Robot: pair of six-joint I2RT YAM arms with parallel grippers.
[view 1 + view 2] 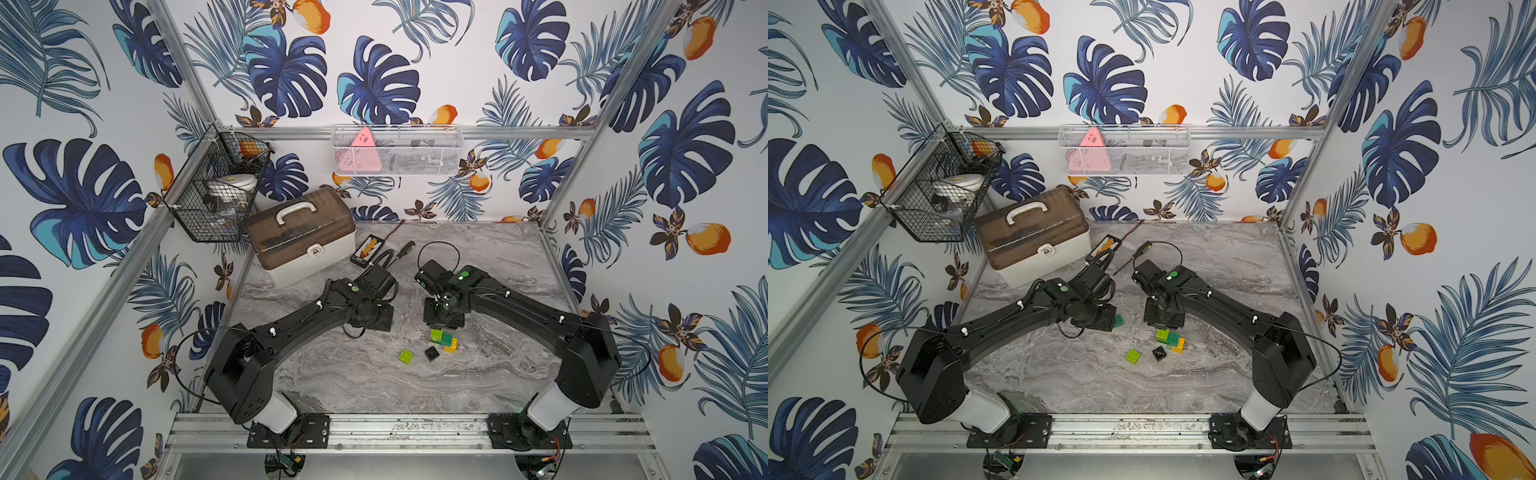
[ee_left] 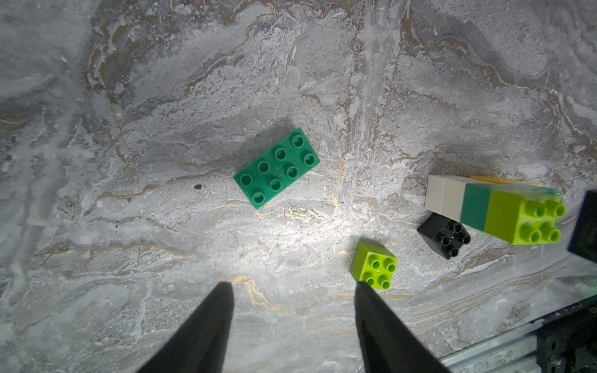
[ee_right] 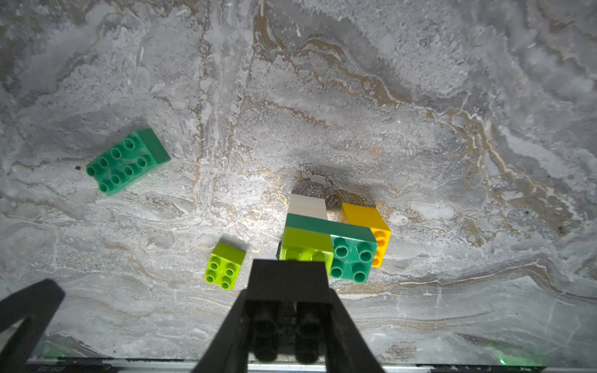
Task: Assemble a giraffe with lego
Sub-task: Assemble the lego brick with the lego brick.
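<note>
Our left gripper (image 2: 292, 285) hangs spread and empty near a loose green brick (image 2: 276, 168); a lime brick (image 2: 373, 269) and black brick (image 2: 444, 237) lie beside the giraffe (image 3: 353, 258), half-built by our reckoning, at the centre of the table (image 1: 478, 386); the right gripper (image 3: 288, 290) pinches a black block (image 3: 281, 326) that hides the giraffe's near edge from us

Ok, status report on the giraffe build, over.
Left gripper open, empty. Right gripper shut on black brick, close by the lime end of the half-built giraffe. Dark-green brick, lime brick, loose black brick lie nearby.
</note>
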